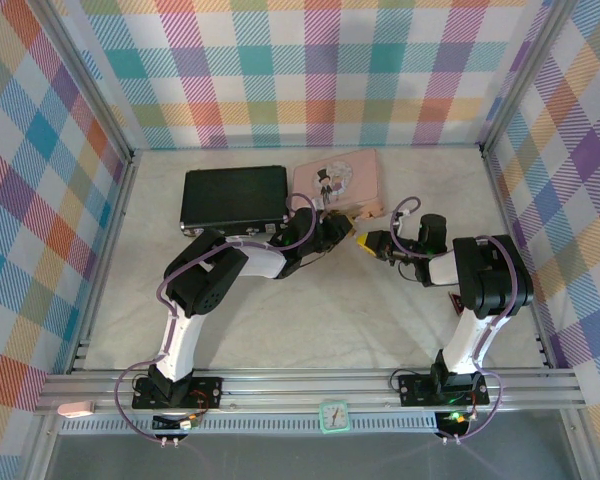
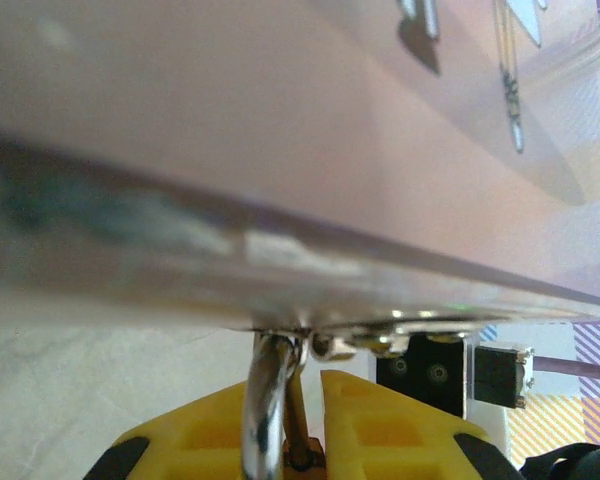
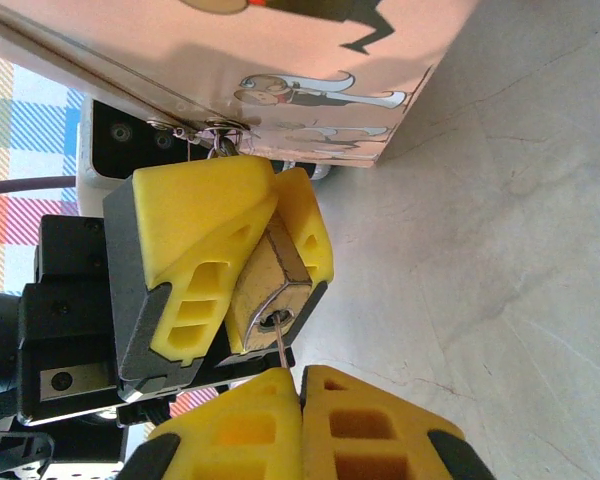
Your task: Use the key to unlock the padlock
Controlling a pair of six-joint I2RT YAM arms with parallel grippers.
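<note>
The brass padlock (image 3: 265,280) hangs by its silver shackle (image 2: 268,400) from the clasp (image 3: 215,127) of the pink tin (image 3: 310,50). My left gripper (image 3: 272,190) is shut on the padlock's body, with a yellow finger on each side. The thin dark key (image 3: 283,345) has its blade in the keyhole on the padlock's bottom face. My right gripper (image 3: 302,375) is shut on the key's other end, just below the padlock. From above, the left gripper (image 1: 338,232) and right gripper (image 1: 373,243) meet tip to tip at the tin's (image 1: 338,178) front edge.
A black case (image 1: 234,197) lies closed beside the pink tin on the left. The checked walls (image 1: 40,200) enclose the table on three sides. A small green clock (image 1: 333,416) sits on the front rail between the arm bases.
</note>
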